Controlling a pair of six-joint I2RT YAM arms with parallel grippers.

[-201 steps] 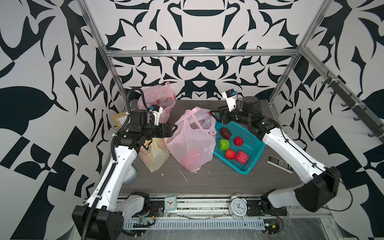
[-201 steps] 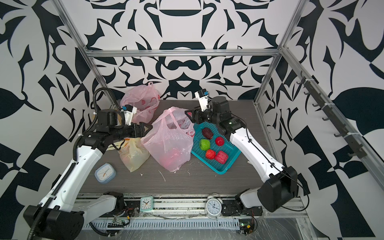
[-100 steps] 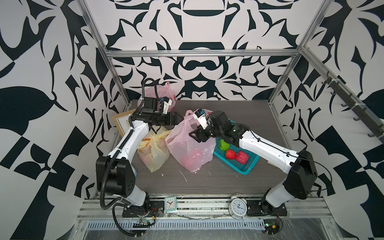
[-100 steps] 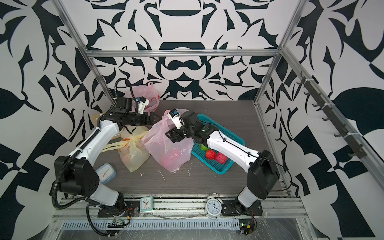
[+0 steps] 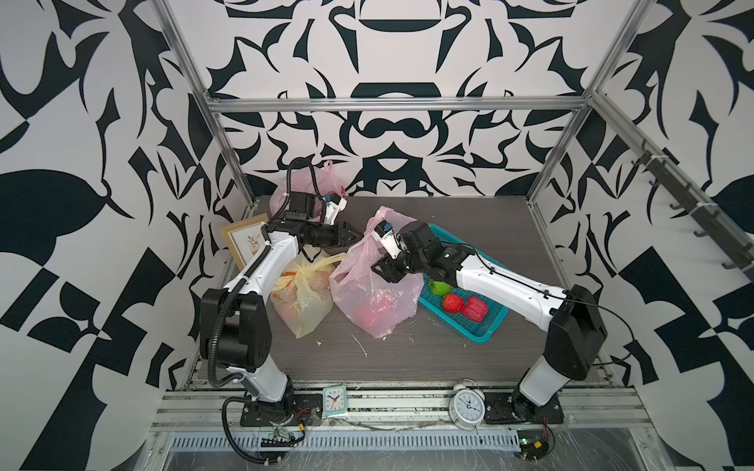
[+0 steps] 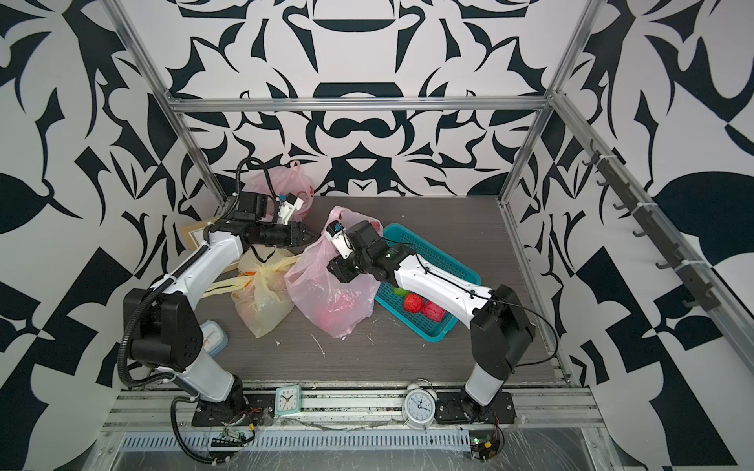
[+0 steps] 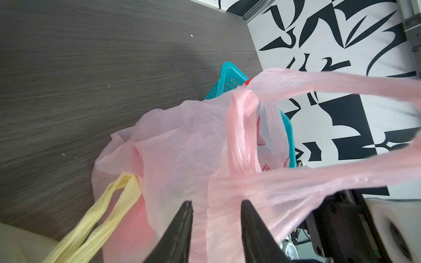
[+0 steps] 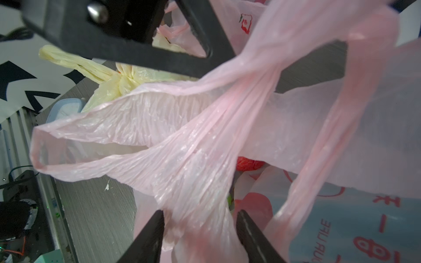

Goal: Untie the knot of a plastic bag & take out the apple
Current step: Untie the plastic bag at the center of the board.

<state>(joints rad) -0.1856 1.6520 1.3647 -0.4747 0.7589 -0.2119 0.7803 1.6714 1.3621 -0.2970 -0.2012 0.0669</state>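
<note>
Out past the left fingers [image 5: 351, 237], on their outer side, a yellow bag [image 5: 304, 304] slumps on the desk [image 5: 408, 359], its knotted top just under them. The left fingers point at the upper edge of the pink bag [image 5: 373, 297] and touch it. In the left wrist view they stand partly apart with thin pink film lying in the gap, and I can't tell whether they have pinched it.

The pink bag sits between the two sets of fingers. The apple [image 5: 369, 320] shows as a red blur low inside it, below both.

The right fingers [image 5: 380, 270] press into the bag's other side near its top. The right wrist view shows them partly apart with a bunched handle filling the space between them, though I can't tell if it is truly gripped. Just beyond the right fingers, under that arm, a teal basket [image 5: 494, 326] holds one green fruit [image 5: 440, 288] and four red or dark red ones, some hidden by the arm.
</note>
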